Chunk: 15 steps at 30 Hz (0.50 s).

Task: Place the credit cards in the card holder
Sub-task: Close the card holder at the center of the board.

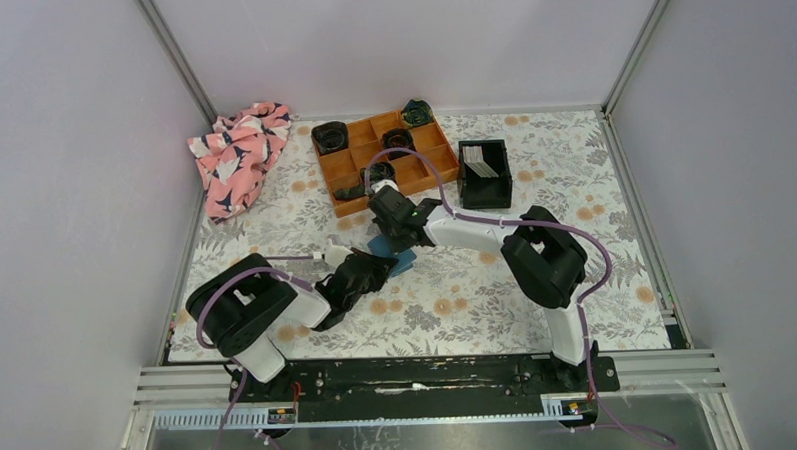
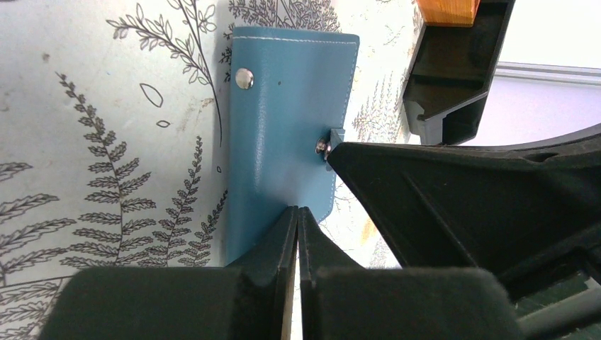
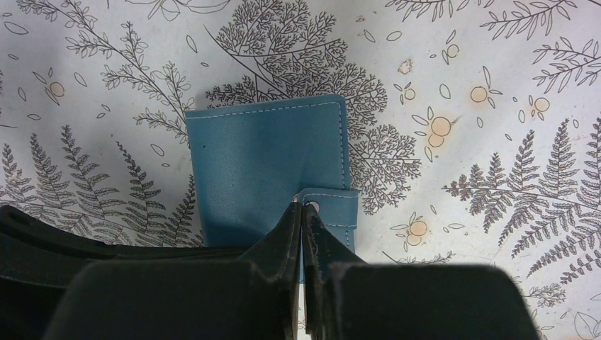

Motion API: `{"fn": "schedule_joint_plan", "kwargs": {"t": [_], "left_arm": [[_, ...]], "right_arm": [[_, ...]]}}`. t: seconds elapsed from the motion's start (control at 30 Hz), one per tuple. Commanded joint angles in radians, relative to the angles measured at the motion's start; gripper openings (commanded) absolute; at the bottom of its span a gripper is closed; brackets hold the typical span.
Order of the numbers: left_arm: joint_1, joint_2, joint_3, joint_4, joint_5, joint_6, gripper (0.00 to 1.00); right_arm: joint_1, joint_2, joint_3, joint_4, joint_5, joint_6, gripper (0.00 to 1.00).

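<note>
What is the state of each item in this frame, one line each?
card holder: folded shut, held at a tilt
credit cards: in the black bin, not yet loaded
left claw: shut, tips at the holder's edge
right claw: shut, tips at the holder's strap
cloth: crumpled

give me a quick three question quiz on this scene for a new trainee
1. Fill in: the left gripper and the right gripper both have their fingers ____.
2. True or false: the card holder lies unfolded, pockets showing.
3. The credit cards are: A in the card holder; B in the black bin; C held by the right gripper.
Key: 1 shut; 2 false; 3 B.
</note>
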Motion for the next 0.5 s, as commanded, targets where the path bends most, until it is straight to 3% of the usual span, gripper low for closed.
{"fn": "schedule_joint_plan", "kwargs": {"t": [0.0, 0.47], "left_arm": [[0.01, 0.055, -0.036, -0.135, 0.024, 0.046, 0.06], [0.015, 0.069, -0.042, -0.114, 0.035, 0.045, 0.06]], "right_arm": [[0.033, 0.009, 0.042, -0.004, -0.025, 0.001, 0.04], [0.042, 0.019, 0.067, -0.01, -0.018, -0.002, 0.03]]}}
